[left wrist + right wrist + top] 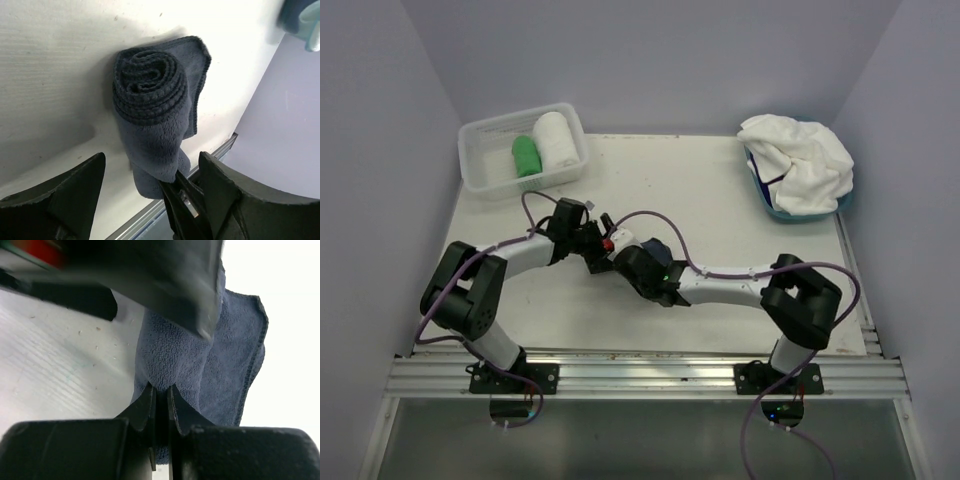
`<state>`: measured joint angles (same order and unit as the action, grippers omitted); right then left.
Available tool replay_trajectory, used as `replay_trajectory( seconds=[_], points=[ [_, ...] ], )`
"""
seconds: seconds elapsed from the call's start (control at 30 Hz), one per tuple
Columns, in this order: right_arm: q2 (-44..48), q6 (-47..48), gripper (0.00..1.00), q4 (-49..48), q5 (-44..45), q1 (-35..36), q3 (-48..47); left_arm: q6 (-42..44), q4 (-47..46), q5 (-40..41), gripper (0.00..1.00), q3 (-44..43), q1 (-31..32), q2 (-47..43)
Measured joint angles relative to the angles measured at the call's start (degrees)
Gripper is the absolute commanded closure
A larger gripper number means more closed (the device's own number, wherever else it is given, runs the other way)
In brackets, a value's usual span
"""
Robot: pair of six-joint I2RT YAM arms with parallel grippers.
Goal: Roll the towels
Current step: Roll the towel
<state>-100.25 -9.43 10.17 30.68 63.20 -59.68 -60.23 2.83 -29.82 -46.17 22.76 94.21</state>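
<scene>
A dark navy towel [150,95] lies rolled into a tight spiral on the white table, with a loose flap at its right side. My left gripper [152,160] stands open, its fingers wide on either side of the roll's near end and not touching it. My right gripper [161,389] is shut on the towel [175,360], pinching a fold of its fabric; its fingers [182,200] show under the roll in the left wrist view. From above, both grippers meet at mid-table, left gripper [605,243] and right gripper [632,257], with the navy towel [653,245] mostly hidden behind them.
A clear plastic basket [480,135] at the back left holds a green rolled towel [527,155] and a white rolled towel [555,140]. A light blue tub [770,207] at the back right is piled with white towels [800,160]. A metal rail [650,375] runs along the near edge.
</scene>
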Motion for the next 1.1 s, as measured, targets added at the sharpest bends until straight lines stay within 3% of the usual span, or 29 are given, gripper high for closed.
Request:
replay_trajectory(
  seconds=[0.27,0.4,0.57,0.77,0.9,1.03,1.07,1.1],
  points=[
    [9.73,-8.61,1.0,-9.27,-21.68,-12.37,10.67,0.26,-0.02,-0.11,0.2,0.0,-1.4,-2.47],
    [10.64,-15.06,1.0,-16.35,-33.42,-17.44,15.52,1.25,-0.11,-0.98,0.14,0.0,-1.38,-2.45],
    [10.45,-22.16,1.0,-24.7,-45.18,-23.69,19.93,2.51,-0.24,-2.16,0.15,-0.37,-0.42,-1.22],
    [5.51,-29.33,1.0,-34.53,-59.14,-27.26,21.2,2.82,-0.55,-3.26,0.23,-1.01,1.53,2.75],
    [2.56,-31.67,1.0,-38.05,-64.83,-28.22,21.18,2.82,-0.74,-3.39,0.4,-1.01,1.66,3.65],
    [2.19,-31.28,0.76,-37.0,-65.92,-28.55,20.74,2.99,-0.63,-3.39,0.46,-1.01,1.68,3.91],
    [2.49,-30.47,0.61,-35.5,-65.37,-28.52,20.35,2.99,-0.63,-3.37,0.46,-1.01,1.7,4.0],
    [3.28,-29.75,0.55,-33.51,-63.98,-28.35,20.04,2.97,-0.66,-3.37,0.46,-1.01,1.7,4.07]
  ],
)
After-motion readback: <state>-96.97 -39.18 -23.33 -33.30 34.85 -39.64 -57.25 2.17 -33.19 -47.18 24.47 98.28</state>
